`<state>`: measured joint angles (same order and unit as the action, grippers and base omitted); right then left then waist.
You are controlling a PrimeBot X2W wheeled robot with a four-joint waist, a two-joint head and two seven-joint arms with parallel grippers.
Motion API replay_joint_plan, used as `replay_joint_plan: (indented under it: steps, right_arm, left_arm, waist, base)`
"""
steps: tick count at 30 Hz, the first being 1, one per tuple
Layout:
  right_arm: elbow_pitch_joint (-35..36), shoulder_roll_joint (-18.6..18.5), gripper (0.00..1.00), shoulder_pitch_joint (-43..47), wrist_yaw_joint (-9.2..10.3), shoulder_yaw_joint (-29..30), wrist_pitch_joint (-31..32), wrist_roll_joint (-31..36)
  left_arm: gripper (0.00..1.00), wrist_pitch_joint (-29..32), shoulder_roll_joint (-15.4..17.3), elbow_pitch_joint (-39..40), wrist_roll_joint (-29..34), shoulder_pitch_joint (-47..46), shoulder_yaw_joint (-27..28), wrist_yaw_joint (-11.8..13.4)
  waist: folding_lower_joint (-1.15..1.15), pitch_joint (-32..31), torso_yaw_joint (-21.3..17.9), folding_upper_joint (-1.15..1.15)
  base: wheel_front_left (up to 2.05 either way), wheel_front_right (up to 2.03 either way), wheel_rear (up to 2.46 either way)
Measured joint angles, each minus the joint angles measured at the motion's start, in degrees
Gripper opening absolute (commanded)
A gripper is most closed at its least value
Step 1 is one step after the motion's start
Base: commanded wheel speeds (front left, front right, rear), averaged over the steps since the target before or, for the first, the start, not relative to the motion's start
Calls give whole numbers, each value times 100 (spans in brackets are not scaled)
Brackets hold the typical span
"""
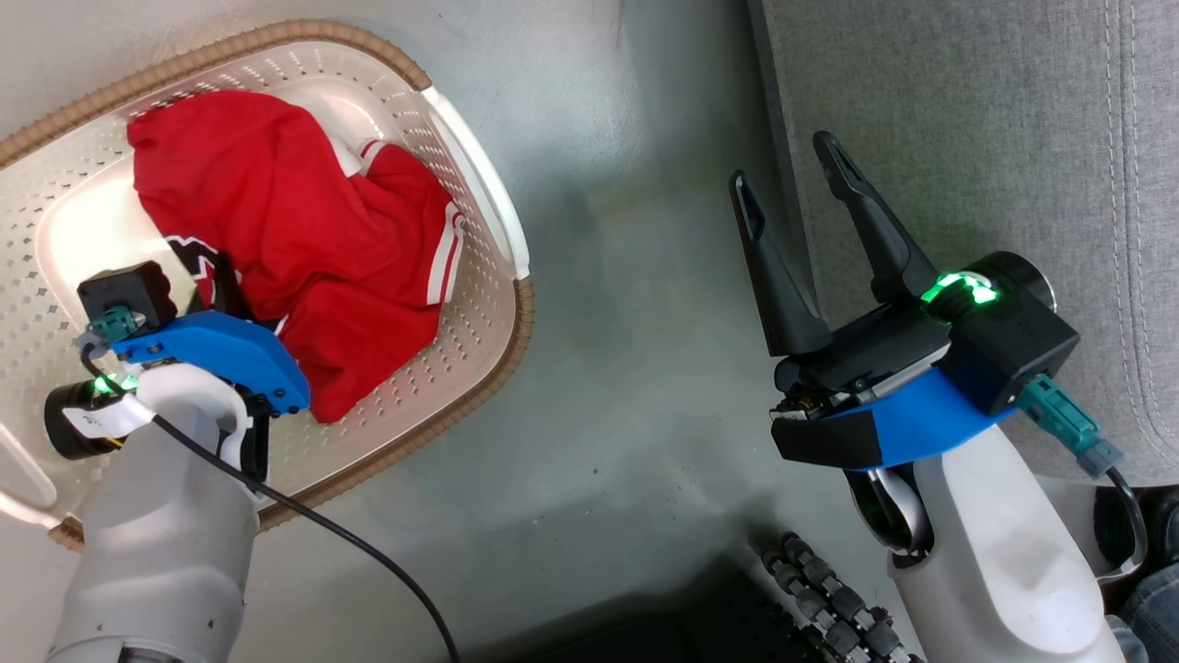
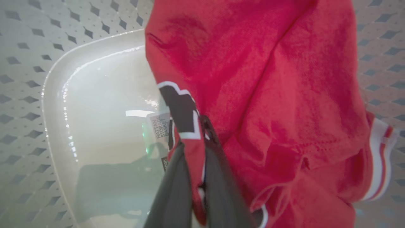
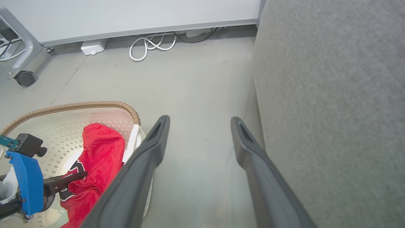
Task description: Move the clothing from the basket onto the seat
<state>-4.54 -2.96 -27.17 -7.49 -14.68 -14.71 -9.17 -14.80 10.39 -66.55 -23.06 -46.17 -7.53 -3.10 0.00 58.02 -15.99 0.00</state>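
The clothing (image 1: pixel 276 230) is a red heap with white trim and black lettering, lying in the cream basket (image 1: pixel 488 230) on the floor at the left. My left gripper (image 2: pixel 193 139) reaches down into the basket and is shut on a fold of the clothing (image 2: pixel 269 95) by the black lettering. The right wrist view shows the left gripper (image 3: pixel 79 175) pinching the red cloth (image 3: pixel 101 152) inside the basket (image 3: pixel 79 106). My right gripper (image 1: pixel 797 166) hangs open and holds nothing, at the edge of the grey seat (image 1: pixel 967 138). Its fingers (image 3: pixel 152 148) point along the floor beside the seat (image 3: pixel 332 110).
Bare grey floor (image 1: pixel 626 276) lies between basket and seat. A label sticker (image 2: pixel 159 126) sits on the basket's bottom. By the far wall lie coiled white cables (image 3: pixel 152 47) and a castor wheel (image 3: pixel 24 77). A dark cable chain (image 1: pixel 829 599) shows at the bottom.
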Motion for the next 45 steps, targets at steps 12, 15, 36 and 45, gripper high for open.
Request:
replay_joint_plan:
  steps: [12, 15, 36, 45]
  right_arm:
    - [-30, 0, 100, -23, 0, 8, -7, 1]
    - [-56, 0, 100, -51, 0, 9, -8, 5]
    - [-411, 10, 100, 224, 0, 176, 103, 360]
    - [-432, -41, 100, 706, 0, 300, 379, 444]
  left_arm:
    - [0, -15, -13, -202, 35, -114, -102, -96]
    - [0, -19, -35, -166, 47, -114, -137, -129]
    - [0, -19, -485, 1269, 569, 949, -510, -352]
    - [0, -19, -682, 1694, 648, 1540, -985, -402]
  waist:
    - [0, -112, 46, 0]
    - [0, -177, 69, 0]
    - [-1, -1797, 597, 0]
    - [-1, -3025, 911, 0]
  base:
    - [0, 0, 0]
    - [0, 0, 0]
    - [0, 0, 0]
    - [0, 0, 0]
